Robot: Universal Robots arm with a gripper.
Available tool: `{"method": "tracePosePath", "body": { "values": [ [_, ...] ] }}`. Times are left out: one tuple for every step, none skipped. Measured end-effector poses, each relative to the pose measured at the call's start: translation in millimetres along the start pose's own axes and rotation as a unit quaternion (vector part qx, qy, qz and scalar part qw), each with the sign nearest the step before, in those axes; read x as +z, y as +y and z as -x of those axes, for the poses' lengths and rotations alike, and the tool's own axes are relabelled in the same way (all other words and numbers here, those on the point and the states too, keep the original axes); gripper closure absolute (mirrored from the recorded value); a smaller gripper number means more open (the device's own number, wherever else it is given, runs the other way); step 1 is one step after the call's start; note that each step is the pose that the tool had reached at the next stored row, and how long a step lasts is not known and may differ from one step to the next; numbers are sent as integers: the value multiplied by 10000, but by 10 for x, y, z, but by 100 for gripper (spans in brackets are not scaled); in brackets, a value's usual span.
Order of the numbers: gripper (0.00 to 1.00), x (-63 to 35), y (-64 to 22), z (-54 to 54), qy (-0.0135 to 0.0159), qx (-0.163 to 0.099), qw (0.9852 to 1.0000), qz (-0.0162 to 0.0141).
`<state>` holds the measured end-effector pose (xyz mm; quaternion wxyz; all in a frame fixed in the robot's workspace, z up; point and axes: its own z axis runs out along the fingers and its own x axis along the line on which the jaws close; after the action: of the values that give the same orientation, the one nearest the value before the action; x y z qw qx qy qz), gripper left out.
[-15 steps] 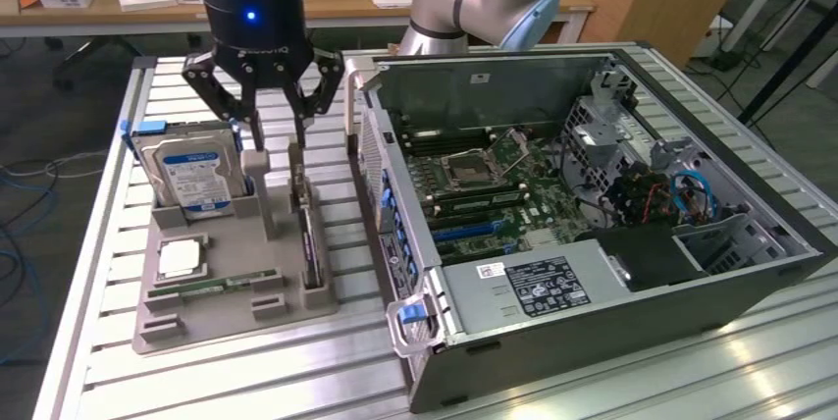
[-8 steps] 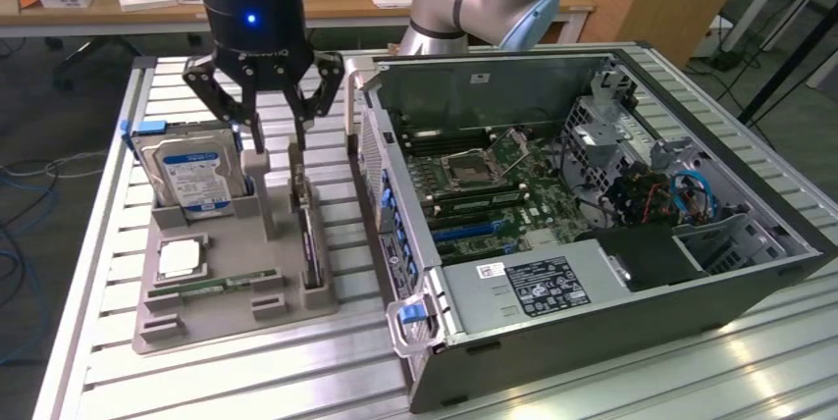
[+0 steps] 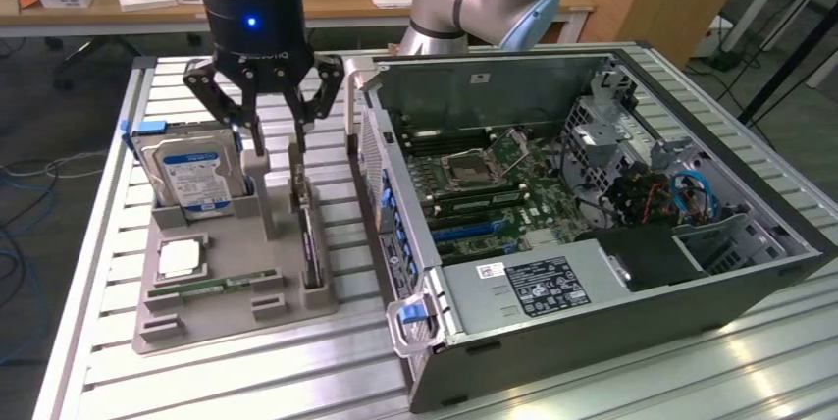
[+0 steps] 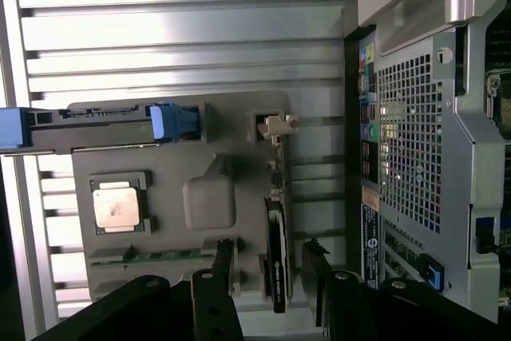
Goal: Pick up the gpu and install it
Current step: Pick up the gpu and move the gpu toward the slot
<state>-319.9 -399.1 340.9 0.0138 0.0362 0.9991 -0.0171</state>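
My hand hangs with its fingers spread wide and nothing between them, just above the grey holder on the bench. The graphics card stands on its long edge in the holder's slot nearest the open computer case, with its pale bracket at the end away from my wrist. From the wrist view, the card runs between my two fingers, and neither one touches it.

I judge the step in hand to be lining up for the grasp. To do it well, I want the fingers square to the card's flat faces. They should close on the board's bare upper edge, not on the bracket or any raised parts. I seem to sit a little nearer one face, so centring matters, or one finger will push the card sideways in its slot. The pull should go straight along the slot, as a tilt could jam the card against the holder's walls.

The hard drive and the processor chip sit well clear on the holder's far side, but the memory stick runs across the holder, with its end close to the card.
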Motion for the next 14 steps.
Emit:
{"method": "tracePosePath", "body": {
  "values": [
    [53, 3, -4, 0, -2, 1, 10000, -4],
    [53, 4, -9, 1, -2, 0, 10000, -8],
    [53, 5, -15, 1, -2, 0, 10000, -13],
    [53, 7, -22, 2, -2, 0, 10000, -16],
    [53, 9, -31, 2, -2, 0, 10000, -18],
    [53, 11, -40, 3, -2, 0, 10000, -20],
    [53, 15, -48, 4, -2, 0, 10000, -21],
    [53, 19, -56, 5, -2, 0, 10000, -22],
    [53, 24, -61, 6, -3, -1, 10000, -22],
    [53, 28, -65, 8, -4, -1, 10000, -22],
    [53, 32, -68, 9, -3, -1, 10000, -23],
    [53, 35, -70, 9, -2, 0, 10000, -24],
    [53, 40, -71, 9, -3, 0, 10000, -25],
    [53, 45, -72, 9, -3, 0, 10000, -26]
  ]
}}
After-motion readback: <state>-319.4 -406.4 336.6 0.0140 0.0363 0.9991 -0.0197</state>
